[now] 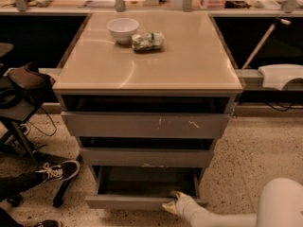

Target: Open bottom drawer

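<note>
The bottom drawer point(128, 202) is the lowest grey front of the cabinet point(147, 74). It stands pulled out, and its shallow grey box interior point(142, 181) shows. My gripper point(171, 201) is at the drawer's front edge, right of the middle, with pale fingertips over the top of the front panel. My white arm point(265, 207) runs in from the bottom right.
A white bowl point(122, 29) and a green packet point(147, 40) lie on the cabinet top. The top drawer point(147, 125) and the middle drawer point(147, 157) are each slightly out. A person's shoe point(59, 170) and a chair base point(19, 141) are on the floor at left.
</note>
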You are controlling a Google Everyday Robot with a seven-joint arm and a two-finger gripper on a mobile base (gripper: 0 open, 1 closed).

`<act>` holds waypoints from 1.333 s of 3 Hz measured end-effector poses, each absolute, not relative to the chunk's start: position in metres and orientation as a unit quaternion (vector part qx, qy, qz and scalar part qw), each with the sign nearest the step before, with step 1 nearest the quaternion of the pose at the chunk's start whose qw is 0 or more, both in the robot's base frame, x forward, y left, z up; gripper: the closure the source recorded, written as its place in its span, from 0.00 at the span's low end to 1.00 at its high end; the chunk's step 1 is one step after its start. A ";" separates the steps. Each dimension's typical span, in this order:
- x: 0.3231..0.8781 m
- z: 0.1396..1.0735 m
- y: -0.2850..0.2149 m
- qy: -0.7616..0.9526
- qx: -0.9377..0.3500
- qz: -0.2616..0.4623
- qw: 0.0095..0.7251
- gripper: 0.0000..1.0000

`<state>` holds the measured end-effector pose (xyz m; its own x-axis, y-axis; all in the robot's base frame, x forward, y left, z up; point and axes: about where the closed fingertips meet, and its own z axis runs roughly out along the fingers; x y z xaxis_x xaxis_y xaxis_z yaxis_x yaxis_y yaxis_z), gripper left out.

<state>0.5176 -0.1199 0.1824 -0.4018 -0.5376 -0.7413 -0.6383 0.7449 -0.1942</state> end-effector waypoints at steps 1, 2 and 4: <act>0.518 0.189 -0.119 0.835 -0.352 0.060 0.419 1.00; 0.503 0.187 -0.121 0.838 -0.344 0.063 0.419 1.00; 0.486 0.189 -0.123 0.841 -0.336 0.067 0.420 1.00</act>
<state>0.4859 -0.1233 0.1886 -0.4221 -0.5085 -0.7505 -0.6208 0.7655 -0.1695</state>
